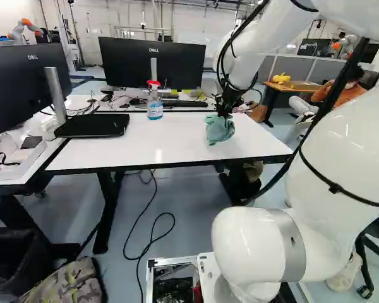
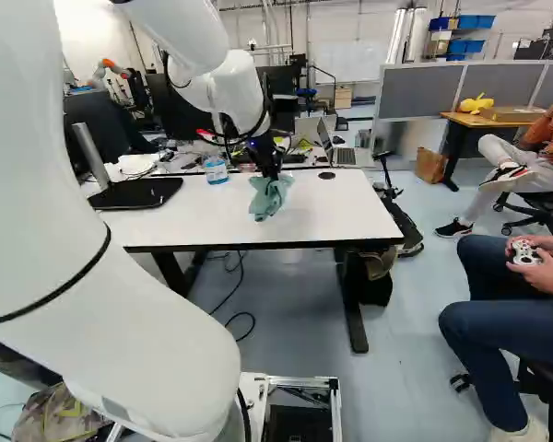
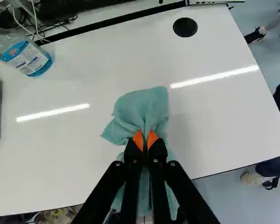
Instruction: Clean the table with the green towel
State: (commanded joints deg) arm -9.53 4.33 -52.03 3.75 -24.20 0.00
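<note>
White tabletop (image 1: 164, 146) bears bottle (image 1: 155, 108) and monitor stand (image 1: 91, 125), apart from towel (image 1: 220, 130)

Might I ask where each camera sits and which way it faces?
Left base view: behind the arm, to its left, looking ahead over the table; arm right of middle.
Right base view: behind the arm, to its right, looking ahead; arm left of middle.
Wrist view: on the wrist, looking along the gripper down onto the table; both fingers show.
All share table, green towel and bottle.
</note>
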